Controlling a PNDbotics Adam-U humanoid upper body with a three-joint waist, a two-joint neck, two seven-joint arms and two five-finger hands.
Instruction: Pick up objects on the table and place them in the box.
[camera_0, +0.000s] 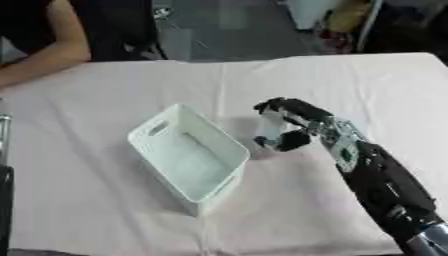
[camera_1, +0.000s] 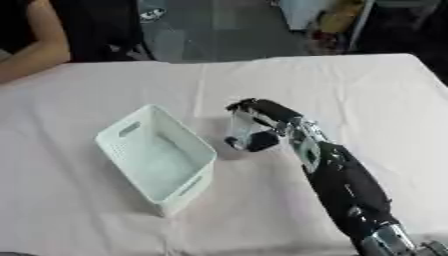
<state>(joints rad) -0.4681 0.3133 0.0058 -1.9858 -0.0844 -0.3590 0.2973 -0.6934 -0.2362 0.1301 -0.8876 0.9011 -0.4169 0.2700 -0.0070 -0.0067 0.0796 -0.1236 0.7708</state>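
- A white perforated box is set askew on the pale tablecloth, its open top facing up and nothing made out inside it
- The right hand is seen just beside the box's right rim, fingers and thumb curled round a small pale object held above the cloth
- The object is kept outside the box, close to its far right edge
- Broad bare cloth is left open to the right of the arm and behind the box, up to the table's far edge
- The left hand is not seen
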